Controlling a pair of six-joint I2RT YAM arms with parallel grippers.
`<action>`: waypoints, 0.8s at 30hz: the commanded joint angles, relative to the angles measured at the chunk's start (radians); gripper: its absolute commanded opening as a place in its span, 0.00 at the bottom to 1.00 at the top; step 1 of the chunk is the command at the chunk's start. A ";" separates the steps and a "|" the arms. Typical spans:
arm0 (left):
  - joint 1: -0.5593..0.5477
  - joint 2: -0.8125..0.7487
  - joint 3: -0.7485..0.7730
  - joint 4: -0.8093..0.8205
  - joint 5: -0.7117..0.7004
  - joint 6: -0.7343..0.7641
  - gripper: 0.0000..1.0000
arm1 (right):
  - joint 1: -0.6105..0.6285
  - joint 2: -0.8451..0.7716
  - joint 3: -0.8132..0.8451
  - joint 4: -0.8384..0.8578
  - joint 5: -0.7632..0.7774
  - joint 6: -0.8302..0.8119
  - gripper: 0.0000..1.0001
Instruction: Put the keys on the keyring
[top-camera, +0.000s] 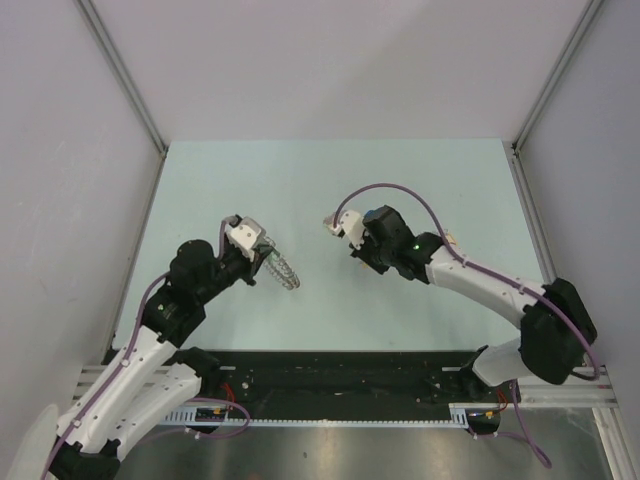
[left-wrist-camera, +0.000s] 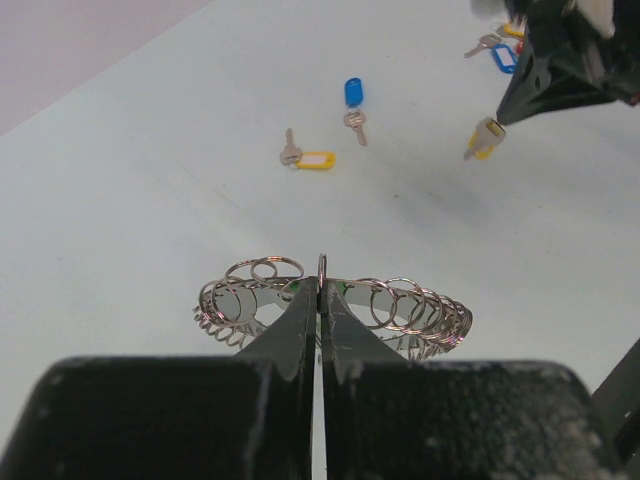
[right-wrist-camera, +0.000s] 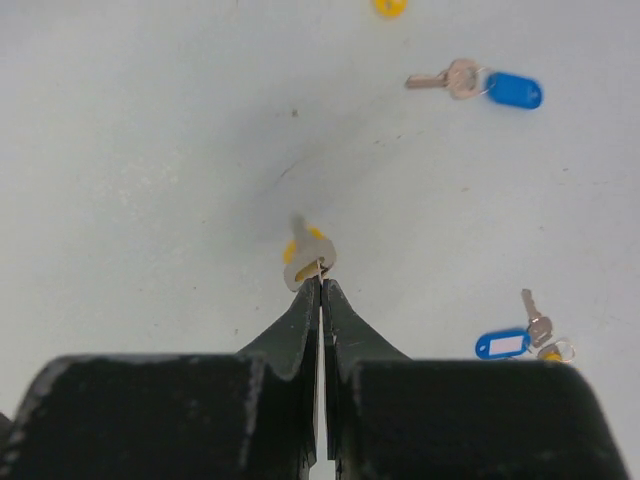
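Note:
My left gripper (left-wrist-camera: 321, 287) is shut on the top edge of the keyring (left-wrist-camera: 405, 306), a wire ring fringed with many small silver loops, held above the table. From above, the keyring (top-camera: 284, 270) hangs just right of the left gripper (top-camera: 265, 250). My right gripper (right-wrist-camera: 321, 277) is shut on a key with a yellow tag (right-wrist-camera: 306, 257), lifted off the table. That held key (left-wrist-camera: 483, 139) also shows in the left wrist view under the right gripper (left-wrist-camera: 497, 118). The right gripper (top-camera: 333, 224) sits a short way right of the keyring.
Loose keys lie on the pale table (top-camera: 300, 180): one with a yellow tag (left-wrist-camera: 309, 158), one with a blue tag (left-wrist-camera: 353, 100), one more with a blue tag beside others with yellow and red tags (right-wrist-camera: 492, 86) (right-wrist-camera: 510, 340). A yellow bit (right-wrist-camera: 389, 6) shows at the top edge. Grey walls enclose the table.

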 joint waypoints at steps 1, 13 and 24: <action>-0.003 0.030 0.027 0.085 0.131 0.044 0.00 | -0.006 -0.126 0.008 0.041 -0.027 0.072 0.00; -0.006 0.240 0.210 0.104 0.436 0.070 0.01 | -0.048 -0.410 0.008 0.075 -0.320 0.152 0.00; -0.010 0.379 0.284 0.182 0.658 0.122 0.00 | -0.042 -0.459 0.008 0.102 -0.436 0.155 0.00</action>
